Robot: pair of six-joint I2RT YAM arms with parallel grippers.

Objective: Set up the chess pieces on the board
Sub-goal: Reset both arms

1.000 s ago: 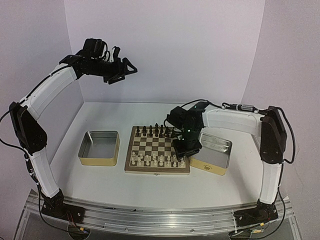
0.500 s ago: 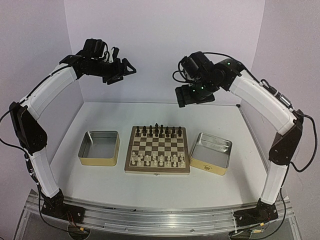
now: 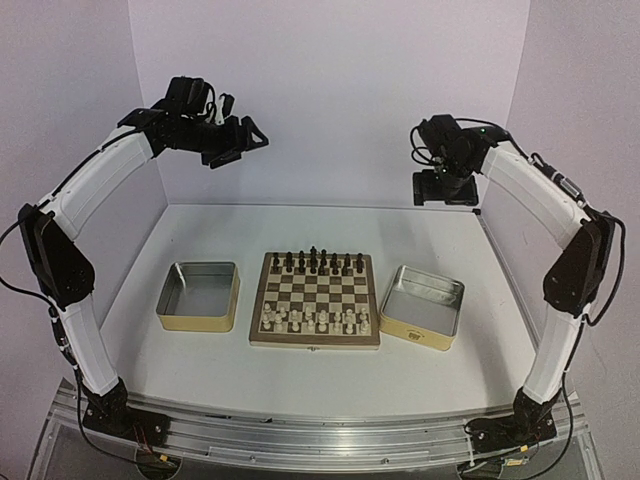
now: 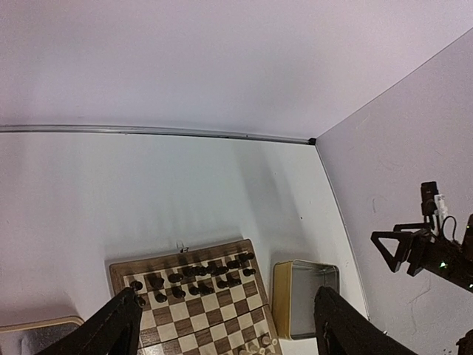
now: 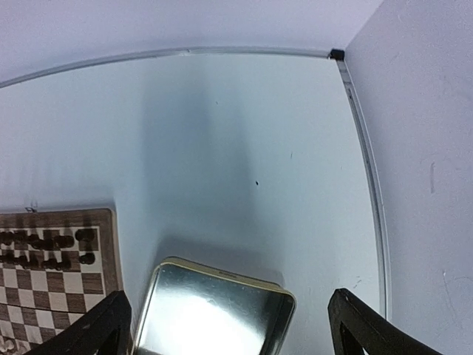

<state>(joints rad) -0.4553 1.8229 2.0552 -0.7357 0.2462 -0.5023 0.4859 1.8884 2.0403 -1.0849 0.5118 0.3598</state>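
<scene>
The board (image 3: 316,295) lies flat mid-table between two tins. Cream-white chess pieces (image 3: 318,320) stand in two rows along its near side, and dark pieces (image 3: 315,262) fill the far side. Both arms are raised high above the table. My left gripper (image 3: 238,148) hangs at the back left, open and empty; its wrist view looks down past its fingers (image 4: 111,329) onto the board (image 4: 199,303) and a few cream pieces (image 4: 260,345). My right gripper (image 3: 447,192) is high at the back right, open wide and empty, above the right tin (image 5: 214,310).
An empty metal tin (image 3: 200,295) sits left of the board. A second empty tin (image 3: 423,305) sits to its right, slightly turned. Lilac walls close the table at the back and on both sides.
The right arm lifted from the board's near right corner up to the back right, and its jaws opened wide. The left arm barely moved.
</scene>
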